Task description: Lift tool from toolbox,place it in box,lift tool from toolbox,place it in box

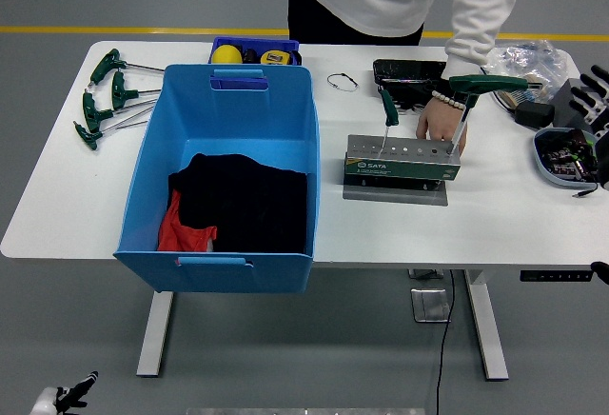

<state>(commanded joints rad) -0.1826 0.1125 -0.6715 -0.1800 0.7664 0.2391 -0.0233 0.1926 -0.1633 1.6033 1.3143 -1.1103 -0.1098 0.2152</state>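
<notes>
Our right hand (592, 101) is cut off at the frame edge; its dark fingers look spread, gripping nothing. Left of it, a person's hand (440, 120) rests on the toolbox (402, 159), where two tools (461, 110) stand. Farther left sits the blue box (228, 177) on the white table (495, 215), above grey floor.

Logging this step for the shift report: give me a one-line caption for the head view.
Two green T-handle hex keys stand in the grey tool holder, steadied by a person's hand, beside the blue plastic bin.
</notes>
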